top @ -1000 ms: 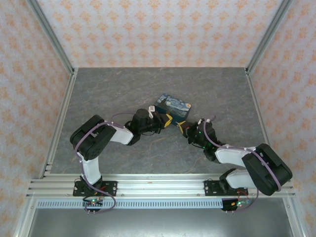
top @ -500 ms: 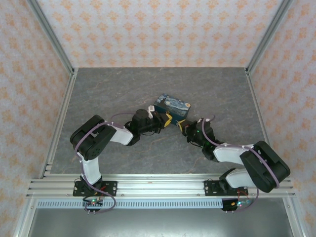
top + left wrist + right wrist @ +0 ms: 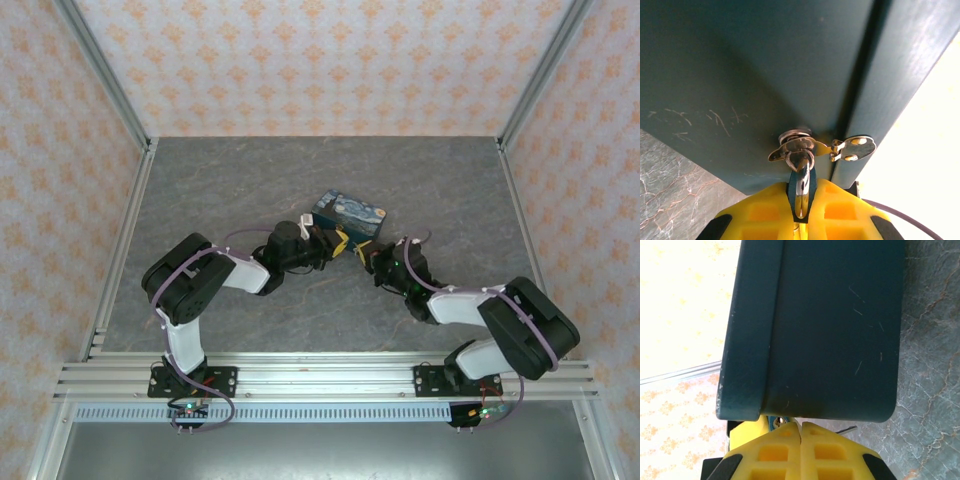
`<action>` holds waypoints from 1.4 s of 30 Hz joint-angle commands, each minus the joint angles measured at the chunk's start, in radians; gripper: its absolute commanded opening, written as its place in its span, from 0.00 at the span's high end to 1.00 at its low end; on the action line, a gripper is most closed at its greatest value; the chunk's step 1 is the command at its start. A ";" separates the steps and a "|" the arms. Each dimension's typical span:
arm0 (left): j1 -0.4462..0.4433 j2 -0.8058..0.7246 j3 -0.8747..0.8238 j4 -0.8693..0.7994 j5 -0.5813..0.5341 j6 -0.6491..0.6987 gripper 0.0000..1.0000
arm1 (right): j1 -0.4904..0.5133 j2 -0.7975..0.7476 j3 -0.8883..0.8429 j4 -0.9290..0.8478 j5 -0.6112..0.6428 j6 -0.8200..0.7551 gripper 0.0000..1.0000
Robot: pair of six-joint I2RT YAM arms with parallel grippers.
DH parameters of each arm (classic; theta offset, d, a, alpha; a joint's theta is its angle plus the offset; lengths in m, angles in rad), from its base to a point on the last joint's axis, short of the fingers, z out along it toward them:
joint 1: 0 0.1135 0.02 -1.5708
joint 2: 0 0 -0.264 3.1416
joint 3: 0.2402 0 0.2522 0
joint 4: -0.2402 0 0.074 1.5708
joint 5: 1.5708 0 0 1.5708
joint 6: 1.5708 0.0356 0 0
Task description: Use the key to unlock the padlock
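Note:
The padlock (image 3: 801, 176) hangs by its silver shackle from the metal hasp (image 3: 826, 147) on the dark blue side of the box (image 3: 352, 215). My left gripper (image 3: 801, 191) is shut on the small dark lock body, its yellow fingers (image 3: 762, 210) on either side. In the right wrist view the lock (image 3: 776, 421) peeks out under the box's lid edge. My right gripper (image 3: 800, 426) is just in front of it, fingers pressed together. A thin silvery sliver of the key (image 3: 848, 429) pokes out past the right finger. Both grippers, left (image 3: 343, 243) and right (image 3: 368, 258), meet at the box's near side.
The box with the blue and yellow swirl top stands mid-table on the grey marbled surface (image 3: 250, 180). Its dark side (image 3: 840, 325) rises directly ahead of both grippers. Metal frame posts (image 3: 110, 95) and patterned walls enclose the table.
The right gripper has crept left and slightly forward, closing in on the lock. The left arm and the box have stayed put.

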 commanded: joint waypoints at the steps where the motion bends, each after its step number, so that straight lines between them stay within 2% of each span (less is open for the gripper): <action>1: -0.012 -0.031 0.011 0.075 -0.015 -0.006 1.00 | 0.007 0.017 0.029 0.051 0.023 0.017 1.00; 16: -0.016 -0.023 0.012 0.084 -0.016 -0.008 1.00 | 0.013 0.029 0.038 0.056 0.029 0.021 1.00; 28: -0.017 -0.018 0.007 0.082 -0.028 -0.008 1.00 | 0.012 -0.109 -0.007 -0.156 0.074 -0.024 1.00; 42: -0.016 -0.016 0.007 0.079 -0.031 -0.006 1.00 | 0.013 -0.055 0.030 -0.108 0.042 -0.020 1.00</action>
